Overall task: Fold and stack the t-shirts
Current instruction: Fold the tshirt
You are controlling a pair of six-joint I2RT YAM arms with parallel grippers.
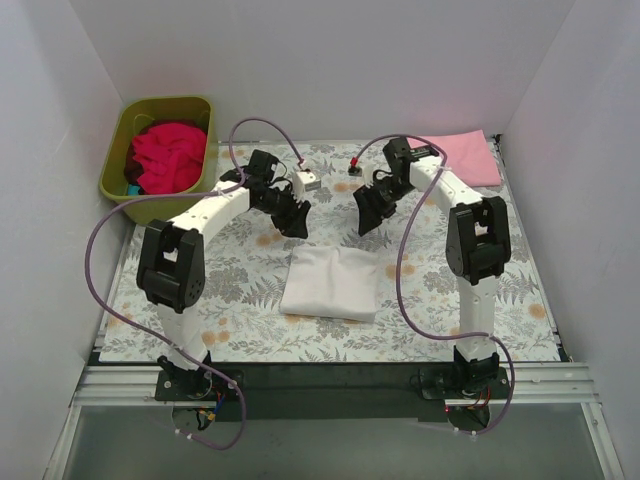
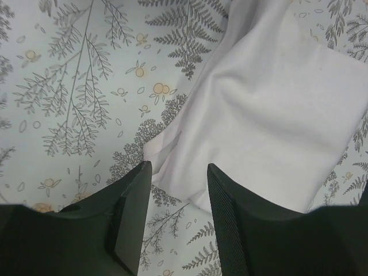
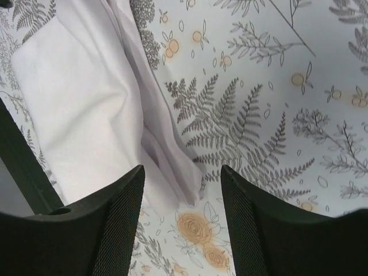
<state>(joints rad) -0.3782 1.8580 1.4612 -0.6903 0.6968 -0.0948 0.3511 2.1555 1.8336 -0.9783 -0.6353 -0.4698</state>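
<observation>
A folded white t-shirt (image 1: 333,283) lies in the middle of the floral sheet; it also shows in the left wrist view (image 2: 276,109) and the right wrist view (image 3: 86,103). A folded pale pink t-shirt (image 1: 462,156) lies at the back right. Crimson red t-shirts (image 1: 166,157) are heaped in the olive-green tub (image 1: 117,150) at the back left. My left gripper (image 1: 293,222) is open and empty, above the white shirt's far left corner (image 2: 178,169). My right gripper (image 1: 366,218) is open and empty, above its far right corner (image 3: 183,172).
The grey-and-orange floral sheet (image 1: 230,300) covers the table. A small white and silver box (image 1: 307,181) and a small dark object (image 1: 355,166) at the back centre are the wrist cameras on my grippers. White walls close in the left, back and right sides.
</observation>
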